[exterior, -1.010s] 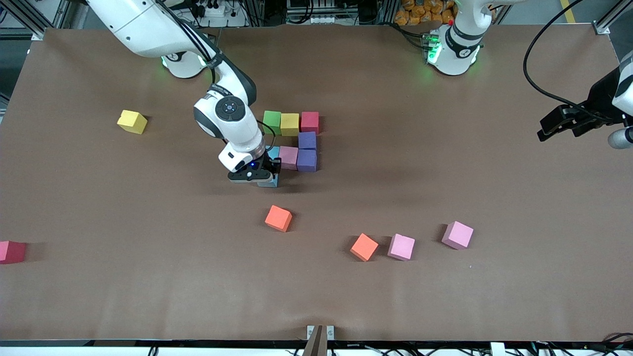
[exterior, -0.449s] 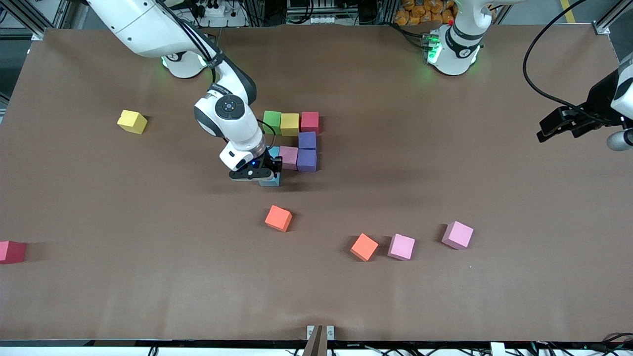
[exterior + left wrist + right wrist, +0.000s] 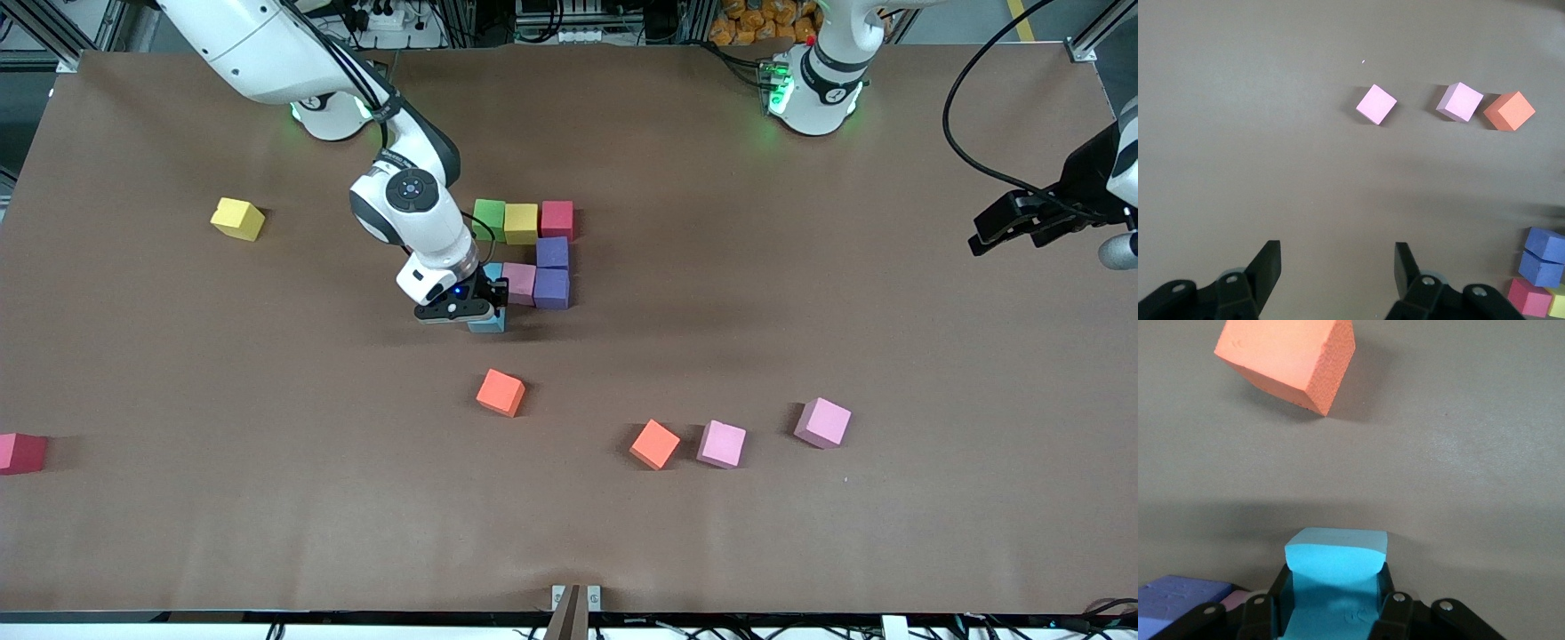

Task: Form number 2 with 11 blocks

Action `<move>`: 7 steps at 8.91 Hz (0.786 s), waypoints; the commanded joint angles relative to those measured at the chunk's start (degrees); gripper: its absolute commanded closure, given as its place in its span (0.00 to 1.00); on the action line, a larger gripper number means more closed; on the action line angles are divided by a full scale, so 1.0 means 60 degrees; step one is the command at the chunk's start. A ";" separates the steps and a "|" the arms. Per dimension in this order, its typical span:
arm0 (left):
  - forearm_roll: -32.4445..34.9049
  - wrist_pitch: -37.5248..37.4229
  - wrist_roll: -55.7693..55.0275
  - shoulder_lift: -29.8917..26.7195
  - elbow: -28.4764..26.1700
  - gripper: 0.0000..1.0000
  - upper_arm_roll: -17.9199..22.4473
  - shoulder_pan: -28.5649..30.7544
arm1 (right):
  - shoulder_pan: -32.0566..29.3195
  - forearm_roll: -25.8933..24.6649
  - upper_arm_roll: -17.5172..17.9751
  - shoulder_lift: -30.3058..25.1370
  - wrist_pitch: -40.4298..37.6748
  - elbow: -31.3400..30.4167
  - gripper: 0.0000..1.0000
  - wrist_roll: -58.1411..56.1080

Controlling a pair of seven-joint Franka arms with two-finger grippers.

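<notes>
My right gripper (image 3: 474, 311) is shut on a light blue block (image 3: 487, 323), low over the table at the edge of the partly built number 2. In the right wrist view the light blue block (image 3: 1336, 557) fills the gripper (image 3: 1335, 587). The figure has a green (image 3: 489, 219), a yellow (image 3: 521, 223) and a red block (image 3: 557, 219) in a row. Two purple blocks (image 3: 552, 270) run down from the red one. A pink block (image 3: 518, 283) follows, then another light blue block (image 3: 492, 269), partly hidden by the gripper. My left gripper (image 3: 1337, 257) is open and holds nothing.
Loose blocks lie nearer the camera: an orange one (image 3: 500, 392), another orange (image 3: 655, 444), and two pink ones (image 3: 721, 444) (image 3: 822, 422). A yellow block (image 3: 237, 219) and a red one (image 3: 20, 452) lie toward the right arm's end. The left arm waits at its end of the table (image 3: 889, 311).
My right gripper has shifted slightly toward the pink block with the light blue block still in its grip. The left arm has barely moved.
</notes>
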 commanded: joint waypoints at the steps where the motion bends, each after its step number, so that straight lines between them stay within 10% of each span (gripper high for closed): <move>1: -0.0286 -0.0018 -0.0106 0.0009 0.0126 0.23 0.0001 0.0085 | -0.0070 0.0171 0.0029 -0.0290 0.0047 -0.0297 0.88 -0.0240; 4: -0.0315 -0.0018 -0.0120 0.0009 0.0111 0.23 0.0001 0.0114 | -0.0070 0.0171 0.0029 -0.0276 0.0061 -0.0356 0.83 -0.0225; 7: -0.0330 -0.0018 -0.0120 0.0023 0.0126 0.23 0.0001 0.0100 | -0.0070 0.0171 0.0029 -0.0276 0.0061 -0.0341 0.46 -0.0225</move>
